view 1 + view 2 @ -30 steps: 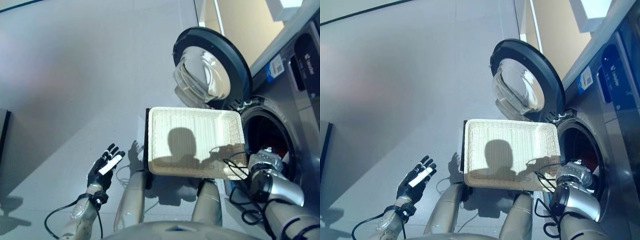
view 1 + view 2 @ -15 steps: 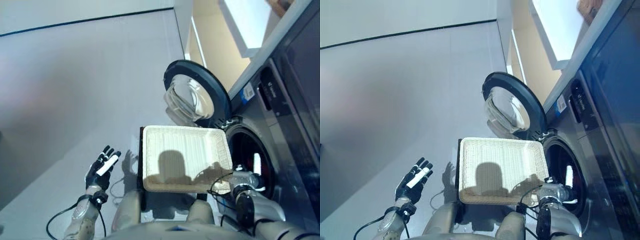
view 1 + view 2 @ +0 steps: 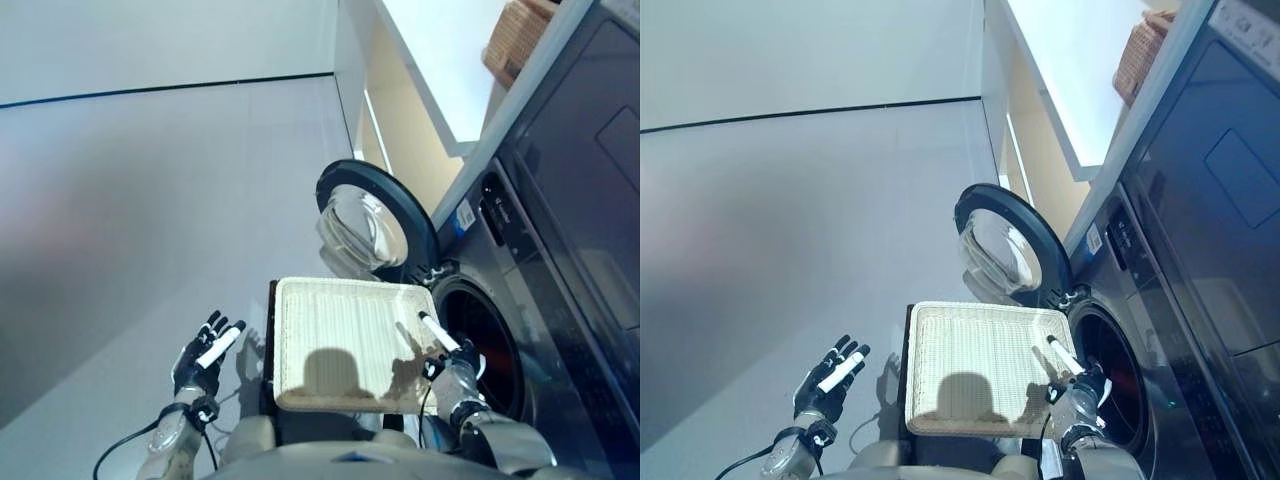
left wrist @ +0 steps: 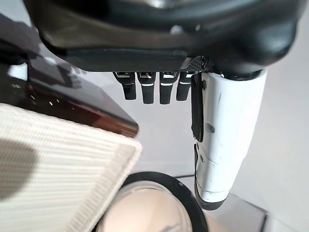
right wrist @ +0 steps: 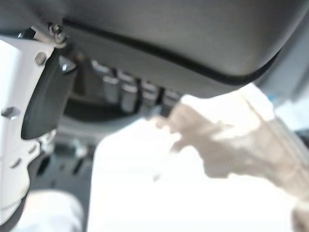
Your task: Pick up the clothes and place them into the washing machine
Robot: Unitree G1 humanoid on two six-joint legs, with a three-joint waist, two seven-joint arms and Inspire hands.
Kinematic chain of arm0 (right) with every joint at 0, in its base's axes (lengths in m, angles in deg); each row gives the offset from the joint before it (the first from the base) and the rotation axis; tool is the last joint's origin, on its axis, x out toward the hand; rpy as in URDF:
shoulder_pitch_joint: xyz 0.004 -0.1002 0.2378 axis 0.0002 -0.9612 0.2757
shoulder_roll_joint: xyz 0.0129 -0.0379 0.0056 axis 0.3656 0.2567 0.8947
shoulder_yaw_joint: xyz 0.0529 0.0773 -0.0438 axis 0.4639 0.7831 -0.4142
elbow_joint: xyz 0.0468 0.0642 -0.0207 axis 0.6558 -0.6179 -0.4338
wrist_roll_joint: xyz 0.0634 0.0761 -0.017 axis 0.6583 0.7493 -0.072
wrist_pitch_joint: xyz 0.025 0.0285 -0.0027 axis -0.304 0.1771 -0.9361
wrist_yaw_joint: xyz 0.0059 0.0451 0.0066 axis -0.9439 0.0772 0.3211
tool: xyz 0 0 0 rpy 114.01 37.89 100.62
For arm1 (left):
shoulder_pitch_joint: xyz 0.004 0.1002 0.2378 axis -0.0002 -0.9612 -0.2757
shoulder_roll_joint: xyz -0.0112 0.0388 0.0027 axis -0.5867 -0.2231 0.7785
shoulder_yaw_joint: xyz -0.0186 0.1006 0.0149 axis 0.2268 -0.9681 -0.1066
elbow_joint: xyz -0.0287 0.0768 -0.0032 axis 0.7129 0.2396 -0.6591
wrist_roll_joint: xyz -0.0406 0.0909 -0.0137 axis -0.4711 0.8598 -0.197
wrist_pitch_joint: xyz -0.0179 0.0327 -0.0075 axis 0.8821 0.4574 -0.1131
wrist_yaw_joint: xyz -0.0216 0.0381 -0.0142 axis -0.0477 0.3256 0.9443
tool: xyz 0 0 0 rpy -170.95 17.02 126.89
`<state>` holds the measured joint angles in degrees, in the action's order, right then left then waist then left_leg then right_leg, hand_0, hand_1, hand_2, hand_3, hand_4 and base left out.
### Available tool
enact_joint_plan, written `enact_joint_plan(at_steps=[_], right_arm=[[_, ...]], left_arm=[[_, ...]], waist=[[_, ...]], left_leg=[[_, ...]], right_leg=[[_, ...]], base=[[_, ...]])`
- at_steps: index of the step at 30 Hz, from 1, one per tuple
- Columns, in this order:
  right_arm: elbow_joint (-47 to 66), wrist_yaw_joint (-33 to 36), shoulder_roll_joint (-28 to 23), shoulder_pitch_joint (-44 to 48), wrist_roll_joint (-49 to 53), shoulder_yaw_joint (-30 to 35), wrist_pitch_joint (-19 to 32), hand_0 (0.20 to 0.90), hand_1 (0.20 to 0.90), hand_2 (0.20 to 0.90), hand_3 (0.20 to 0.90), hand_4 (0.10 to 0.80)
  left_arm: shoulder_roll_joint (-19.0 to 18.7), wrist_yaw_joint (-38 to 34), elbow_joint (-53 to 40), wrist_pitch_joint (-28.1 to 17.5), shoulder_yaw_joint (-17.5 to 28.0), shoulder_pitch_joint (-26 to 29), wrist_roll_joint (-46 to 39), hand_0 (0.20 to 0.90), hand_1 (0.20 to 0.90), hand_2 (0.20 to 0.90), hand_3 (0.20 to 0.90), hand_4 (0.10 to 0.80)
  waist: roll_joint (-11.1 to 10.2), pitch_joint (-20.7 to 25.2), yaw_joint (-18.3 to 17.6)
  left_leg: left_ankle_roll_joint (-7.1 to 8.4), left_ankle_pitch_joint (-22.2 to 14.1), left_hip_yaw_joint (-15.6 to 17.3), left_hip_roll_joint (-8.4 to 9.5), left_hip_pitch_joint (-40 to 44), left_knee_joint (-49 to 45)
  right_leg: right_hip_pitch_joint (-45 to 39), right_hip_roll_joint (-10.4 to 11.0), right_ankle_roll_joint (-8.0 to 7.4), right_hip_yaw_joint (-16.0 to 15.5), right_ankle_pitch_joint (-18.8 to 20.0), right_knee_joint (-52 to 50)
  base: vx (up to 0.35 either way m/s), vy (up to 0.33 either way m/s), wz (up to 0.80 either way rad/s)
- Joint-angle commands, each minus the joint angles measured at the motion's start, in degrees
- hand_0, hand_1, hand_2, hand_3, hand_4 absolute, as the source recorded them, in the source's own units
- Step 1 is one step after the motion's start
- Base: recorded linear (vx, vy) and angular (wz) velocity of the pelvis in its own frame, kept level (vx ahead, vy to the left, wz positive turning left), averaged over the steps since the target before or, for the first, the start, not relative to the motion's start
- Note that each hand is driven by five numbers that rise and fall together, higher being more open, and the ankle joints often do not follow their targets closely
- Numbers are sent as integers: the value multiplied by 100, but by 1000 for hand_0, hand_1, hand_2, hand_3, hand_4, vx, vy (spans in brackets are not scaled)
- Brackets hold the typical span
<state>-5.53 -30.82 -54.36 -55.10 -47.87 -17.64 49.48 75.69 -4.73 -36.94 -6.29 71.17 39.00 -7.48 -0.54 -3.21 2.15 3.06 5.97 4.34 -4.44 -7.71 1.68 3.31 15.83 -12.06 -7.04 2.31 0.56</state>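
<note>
The shallow wicker basket (image 3: 345,340) rests on the low dark brown box (image 4: 77,104) beside the washing machine (image 3: 490,215); its inside is bare. The round door (image 3: 372,222) stands open behind the basket, and the drum mouth (image 3: 490,345) is dark. My right hand (image 3: 456,364) is open, fingers straight and white-covered thumb up, between the basket's right edge and the drum mouth, holding nothing. My left hand (image 3: 204,350) is open and empty over the floor left of the basket; its wrist view shows straight fingers (image 4: 153,87).
A grey floor (image 3: 150,200) spreads to the left and behind. A second dark machine panel (image 3: 590,200) sits above the washer. A small wicker basket (image 3: 515,38) stands on the top ledge. The open door juts out toward the floor behind the basket.
The camera has tilted up, shifting the whole picture. My right hand has come back out of the drum mouth and now shows beside the basket's right edge. The left hand has hardly moved.
</note>
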Motion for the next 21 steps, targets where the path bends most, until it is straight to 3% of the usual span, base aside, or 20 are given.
enact_joint_plan(at_steps=[1,9,15,21], right_arm=[[358,-115,-211,56,-584,-184,146,900,900,900,900,800],[866,-177,-402,-505,-2123,-890,18,900,900,900,900,800],[1713,-522,-416,-1385,-1897,-768,257,900,900,900,900,800],[1180,-516,-87,-1436,-1415,-504,311,900,900,900,900,800]], left_arm=[[-58,132,-184,-438,381,223,284,900,900,900,900,800],[-36,36,404,-499,410,394,968,900,900,900,900,800],[22,-7,487,-529,404,393,1248,900,900,900,900,800],[160,-46,587,-523,380,473,1184,900,900,900,900,800]], waist=[[-1,167,21],[-67,335,-50],[-69,394,-197],[-35,453,-254]], left_leg=[[390,2,-169,-395,81,99],[423,20,-52,-487,393,212],[436,13,-11,-556,577,240],[445,-43,48,-601,746,240]], right_leg=[[84,181,-66,-126,241,-100],[-115,52,-79,-114,276,54],[-208,-12,-74,-66,199,-44],[-305,-37,-57,-34,142,-38]], base=[[50,-25,-1],[37,-20,-8],[40,-12,-7],[40,-1,-9]])
